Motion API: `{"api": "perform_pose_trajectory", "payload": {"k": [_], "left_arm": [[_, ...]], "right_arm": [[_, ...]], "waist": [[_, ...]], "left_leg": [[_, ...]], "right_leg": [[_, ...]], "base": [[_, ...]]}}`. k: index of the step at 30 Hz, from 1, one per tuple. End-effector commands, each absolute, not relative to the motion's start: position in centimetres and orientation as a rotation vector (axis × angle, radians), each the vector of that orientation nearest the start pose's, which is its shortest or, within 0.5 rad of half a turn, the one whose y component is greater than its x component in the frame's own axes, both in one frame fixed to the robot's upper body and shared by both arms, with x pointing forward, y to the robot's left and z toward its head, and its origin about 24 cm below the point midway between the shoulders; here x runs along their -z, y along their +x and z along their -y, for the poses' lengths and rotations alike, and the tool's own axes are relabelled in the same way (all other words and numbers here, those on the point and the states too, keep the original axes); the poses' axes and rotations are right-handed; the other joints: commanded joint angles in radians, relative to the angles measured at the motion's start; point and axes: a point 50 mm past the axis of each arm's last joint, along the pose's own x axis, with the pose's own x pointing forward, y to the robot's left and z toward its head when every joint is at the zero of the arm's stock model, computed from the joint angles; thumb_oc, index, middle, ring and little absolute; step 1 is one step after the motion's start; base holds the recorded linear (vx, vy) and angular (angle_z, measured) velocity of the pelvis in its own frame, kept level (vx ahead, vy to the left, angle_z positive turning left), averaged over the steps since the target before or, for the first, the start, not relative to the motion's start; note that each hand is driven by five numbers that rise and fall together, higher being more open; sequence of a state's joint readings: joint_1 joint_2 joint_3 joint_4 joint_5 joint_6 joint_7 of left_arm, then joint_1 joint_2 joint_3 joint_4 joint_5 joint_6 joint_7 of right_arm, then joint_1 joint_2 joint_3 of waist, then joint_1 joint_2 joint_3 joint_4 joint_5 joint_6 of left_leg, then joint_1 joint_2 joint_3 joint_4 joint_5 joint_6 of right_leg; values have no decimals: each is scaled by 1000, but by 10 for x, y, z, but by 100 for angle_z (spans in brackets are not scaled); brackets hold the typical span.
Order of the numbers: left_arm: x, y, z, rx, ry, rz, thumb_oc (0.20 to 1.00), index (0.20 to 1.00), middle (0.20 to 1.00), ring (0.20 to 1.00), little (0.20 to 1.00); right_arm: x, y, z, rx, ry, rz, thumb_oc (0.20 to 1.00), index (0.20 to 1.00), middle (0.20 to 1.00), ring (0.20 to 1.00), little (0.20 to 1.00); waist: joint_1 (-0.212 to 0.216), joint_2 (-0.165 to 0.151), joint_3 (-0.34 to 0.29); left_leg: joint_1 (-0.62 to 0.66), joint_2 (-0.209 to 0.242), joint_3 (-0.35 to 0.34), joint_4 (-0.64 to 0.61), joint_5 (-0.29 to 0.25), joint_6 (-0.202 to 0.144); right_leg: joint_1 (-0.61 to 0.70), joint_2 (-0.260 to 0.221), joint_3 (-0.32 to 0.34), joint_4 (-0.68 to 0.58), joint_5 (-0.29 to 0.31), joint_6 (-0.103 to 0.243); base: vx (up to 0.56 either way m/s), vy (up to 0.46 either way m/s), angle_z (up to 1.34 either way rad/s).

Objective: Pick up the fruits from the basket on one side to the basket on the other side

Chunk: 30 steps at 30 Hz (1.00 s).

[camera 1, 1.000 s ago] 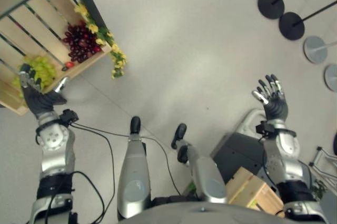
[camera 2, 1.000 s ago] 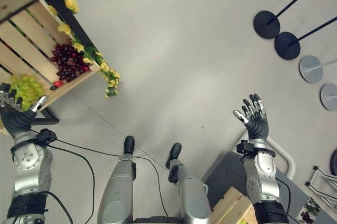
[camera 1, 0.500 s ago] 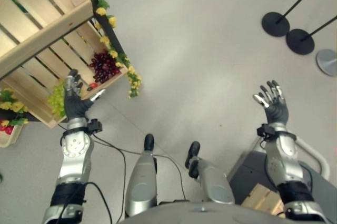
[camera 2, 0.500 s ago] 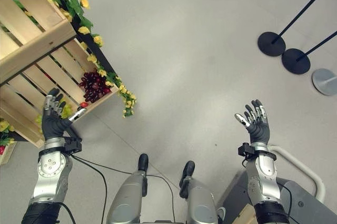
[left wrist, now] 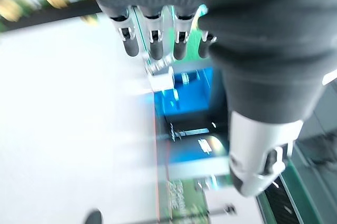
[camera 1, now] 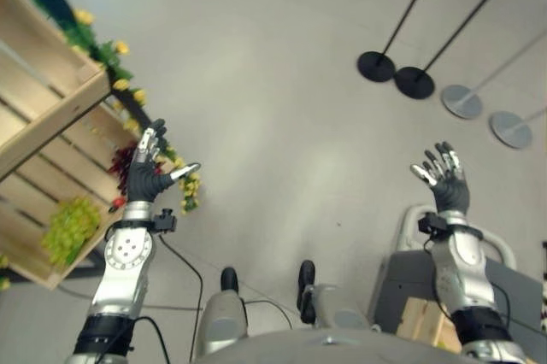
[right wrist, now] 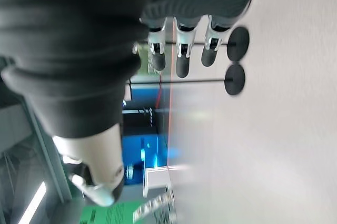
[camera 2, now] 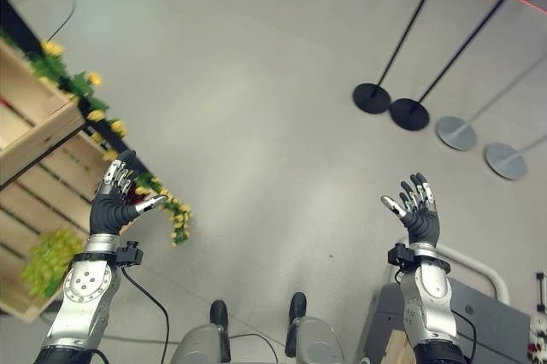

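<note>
Left eye view shows the left hand [camera 1: 145, 178] raised with fingers spread and empty, in front of the red grapes [camera 1: 120, 164] at the edge of the wooden crate [camera 1: 38, 137]. Green grapes [camera 1: 67, 227] lie lower in the same crate, well apart from the hand. Yellow flowers [camera 1: 184, 189] trim the crate's rim. The right hand [camera 1: 446, 186] is also raised, fingers spread, holding nothing, above the grey floor [camera 1: 282, 91].

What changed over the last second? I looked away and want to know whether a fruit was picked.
No fruit was picked. The left hand drew back from the green grapes in the wooden crate, open and empty; the camera swung too. The right hand stayed raised and open.
</note>
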<state>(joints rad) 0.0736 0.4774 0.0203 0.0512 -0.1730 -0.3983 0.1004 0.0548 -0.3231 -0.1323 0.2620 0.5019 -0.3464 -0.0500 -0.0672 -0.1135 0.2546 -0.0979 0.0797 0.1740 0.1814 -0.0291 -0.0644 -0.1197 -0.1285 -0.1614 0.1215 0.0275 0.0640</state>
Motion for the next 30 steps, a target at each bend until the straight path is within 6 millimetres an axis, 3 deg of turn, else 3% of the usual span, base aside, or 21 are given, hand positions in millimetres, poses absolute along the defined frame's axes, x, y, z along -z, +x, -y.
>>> {"api": "perform_pose_trajectory", "payload": {"k": [1, 6, 7, 9, 11, 12, 13, 15, 16, 17, 18, 21, 24, 30], "left_arm": [[-104, 232, -233, 1, 369, 435, 1000, 1000, 1000, 1000, 1000], [-109, 235, -226, 41, 395, 461, 1000, 1000, 1000, 1000, 1000], [-112, 235, -225, 44, 400, 474, 1000, 1000, 1000, 1000, 1000], [-114, 235, -225, 49, 403, 483, 1000, 1000, 1000, 1000, 1000], [-115, 235, -225, 44, 397, 484, 1000, 1000, 1000, 1000, 1000], [-115, 235, -225, 44, 397, 484, 1000, 1000, 1000, 1000, 1000], [-116, 235, -225, 42, 386, 484, 1000, 1000, 1000, 1000, 1000], [-116, 235, -225, 38, 375, 483, 1000, 1000, 1000, 1000, 1000], [-116, 235, -225, 35, 368, 482, 1000, 1000, 1000, 1000, 1000], [-115, 234, -225, 28, 361, 480, 1000, 1000, 1000, 1000, 1000], [-112, 234, -225, 17, 338, 475, 1000, 1000, 1000, 1000, 1000], [-111, 235, -223, 14, 310, 474, 1000, 1000, 1000, 1000, 1000], [-110, 242, -214, 27, 268, 479, 1000, 1000, 1000, 1000, 1000], [-109, 248, -207, 26, 246, 484, 1000, 1000, 1000, 1000, 1000]], "right_arm": [[-59, 225, 280, 347, 95, 268, 1000, 1000, 1000, 1000, 1000], [-61, 221, 284, 368, 80, 279, 1000, 1000, 1000, 1000, 1000], [-66, 221, 283, 367, 68, 298, 1000, 1000, 1000, 1000, 1000], [-72, 223, 281, 356, 65, 327, 1000, 1000, 1000, 1000, 1000], [-79, 228, 276, 331, 55, 351, 1000, 1000, 1000, 1000, 1000], [-79, 228, 276, 331, 55, 351, 1000, 1000, 1000, 1000, 1000], [-86, 230, 274, 300, 36, 373, 1000, 1000, 1000, 1000, 1000], [-91, 232, 272, 286, 38, 392, 1000, 1000, 1000, 1000, 1000], [-93, 233, 270, 276, 36, 395, 1000, 1000, 1000, 1000, 1000], [-95, 233, 269, 270, 33, 406, 1000, 1000, 1000, 1000, 1000], [-95, 232, 269, 266, 28, 406, 1000, 1000, 1000, 1000, 1000], [-97, 231, 270, 263, 18, 413, 1000, 1000, 1000, 1000, 1000], [-104, 223, 281, 301, 1, 445, 1000, 1000, 1000, 1000, 1000], [-108, 217, 291, 338, -24, 461, 1000, 1000, 1000, 1000, 1000]], "waist": [[-43, -2, -16], [-67, -5, -14], [-74, -8, -3], [-72, 4, 13], [-45, 22, 18], [-45, 22, 18], [-48, 30, 5], [-41, 25, 0], [-37, 18, -10], [-29, 17, -21], [-36, 31, -27], [-40, 38, -31], [-72, 55, -42], [-101, 73, -64]], "left_leg": [[-6, -22, 26, 79, -124, 57], [10, -37, 84, 51, -125, 68], [18, -32, 126, 31, -118, 67], [31, -5, 169, 14, -108, 59], [33, 6, 217, 0, -90, 67], [33, 6, 217, 0, -90, 67], [60, 7, 261, -18, -102, 80], [65, 8, 286, -13, -113, 80], [66, 10, 307, -15, -113, 74], [68, 15, 327, -19, -107, 65], [76, 37, 349, -5, -97, 57], [80, 51, 361, 3, -96, 49], [84, 103, 369, 57, -93, 15], [101, 136, 373, 92, -96, -7]], "right_leg": [[-32, -88, 43, 51, 9, 131], [-66, -102, 93, 44, 64, 167], [-97, -119, 84, 49, 109, 185], [-118, -148, -7, 79, 114, 184], [-116, -184, -187, 173, 76, 161], [-116, -184, -187, 173, 76, 161], [-98, -155, -249, 315, -10, 157], [-85, -154, -264, 317, -36, 153], [-40, -131, -276, 229, -55, 136], [-9, -103, -269, 157, -68, 121], [-18, -72, -222, 137, -79, 103], [-17, -57, -201, 129, -82, 95], [11, -12, -172, 87, -101, 62], [35, 18, -145, 63, -115, 43]], "base": [[-28, 153, -45], [-75, 148, -51], [-112, 106, -87], [-134, 124, -134], [-131, 179, -89], [-43, 230, -89], [27, 125, -95], [7, -1, -126], [-7, -144, -125], [68, -220, -106], [84, -171, -48], [78, -144, -55], [96, -198, -41], [80, -121, -8]]}}
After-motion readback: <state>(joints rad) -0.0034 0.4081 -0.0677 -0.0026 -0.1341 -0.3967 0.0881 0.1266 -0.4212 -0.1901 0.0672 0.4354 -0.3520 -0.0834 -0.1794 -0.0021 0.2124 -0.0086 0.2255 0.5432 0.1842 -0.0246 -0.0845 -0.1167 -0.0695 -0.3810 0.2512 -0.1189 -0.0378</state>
